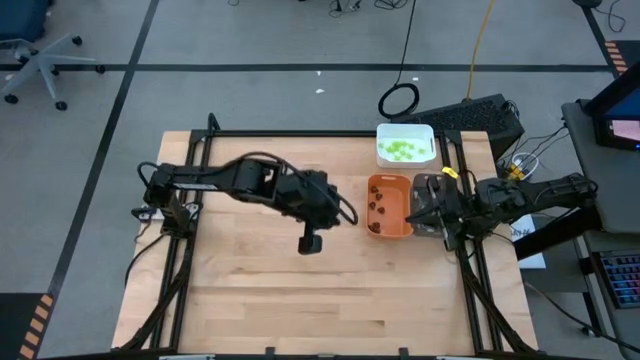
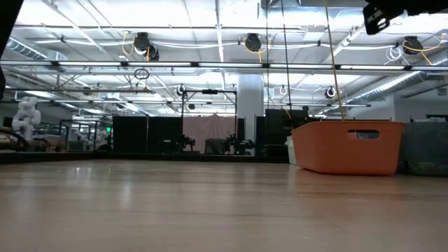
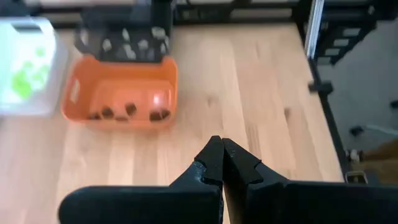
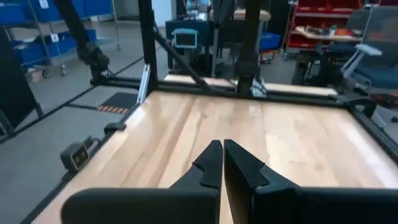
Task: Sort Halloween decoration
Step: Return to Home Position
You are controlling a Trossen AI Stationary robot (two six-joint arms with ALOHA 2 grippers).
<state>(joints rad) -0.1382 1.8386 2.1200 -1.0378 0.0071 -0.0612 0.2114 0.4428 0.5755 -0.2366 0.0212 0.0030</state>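
Left gripper (image 3: 221, 142), right gripper (image 4: 222, 145) closed, apparently brown pieces (image 3: 129, 110) in orange tray (image 3: 121, 86), hidden in low view

In the high view the lower half of the tabletop (image 1: 300, 300) lies bare, open from either side. The left arm reaches over the middle, and the left tool (image 1: 310, 243) hangs near the orange tray (image 1: 390, 235). The right edge is crowded. The white tray (image 1: 405, 127) stands at the back, with the orange tray and grey tray (image 1: 428, 182) side by side below it, and the right tool (image 1: 432, 212) is over the grey one.
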